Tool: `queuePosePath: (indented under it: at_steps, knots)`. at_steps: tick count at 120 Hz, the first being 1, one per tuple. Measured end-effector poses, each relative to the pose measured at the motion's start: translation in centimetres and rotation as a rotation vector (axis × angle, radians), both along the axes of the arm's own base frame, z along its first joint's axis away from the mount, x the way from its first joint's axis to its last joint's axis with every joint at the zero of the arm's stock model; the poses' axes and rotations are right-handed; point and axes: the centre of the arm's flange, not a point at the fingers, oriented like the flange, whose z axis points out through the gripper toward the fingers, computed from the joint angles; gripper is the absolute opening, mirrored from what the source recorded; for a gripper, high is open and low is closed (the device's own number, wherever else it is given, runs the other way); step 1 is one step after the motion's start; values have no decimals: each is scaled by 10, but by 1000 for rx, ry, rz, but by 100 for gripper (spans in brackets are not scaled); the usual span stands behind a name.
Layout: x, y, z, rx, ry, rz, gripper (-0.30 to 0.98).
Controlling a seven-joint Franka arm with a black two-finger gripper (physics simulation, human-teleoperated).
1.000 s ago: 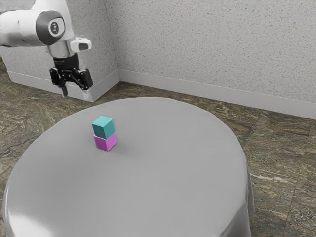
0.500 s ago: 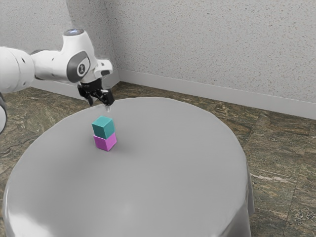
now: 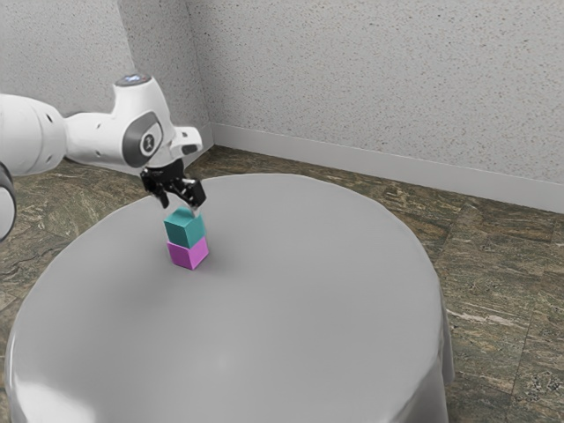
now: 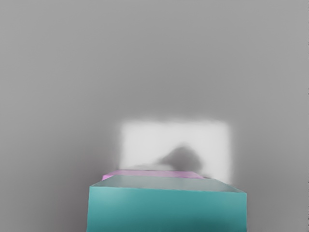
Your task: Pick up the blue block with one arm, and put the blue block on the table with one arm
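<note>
Gripper [image 3: 180,209] is hovering, its fingers wide apart, over the blue block [image 3: 184,233] sitting atop the pink block [image 3: 187,256].

In the exterior view I see glare [image 3: 48,401] at the tablecloth's [image 3: 308,300] seven o'clock; the wrist view has a shadowed bright patch [image 4: 140,142].
</note>
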Motion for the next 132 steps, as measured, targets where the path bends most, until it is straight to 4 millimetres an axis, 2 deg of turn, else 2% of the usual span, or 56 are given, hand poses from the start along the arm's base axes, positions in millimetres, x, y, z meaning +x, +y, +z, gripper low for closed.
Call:
queuePosePath:
  at_steps: [22, 70, 104, 132]
  knots:
    - [0, -5, -9, -7, 11, -6, 65]
    - [0, 1, -35, -20, 38, -3, 64]
    - [1, 1, -40, -18, 32, -6, 43]
    - [3, 4, -37, -14, 24, 1, 39]
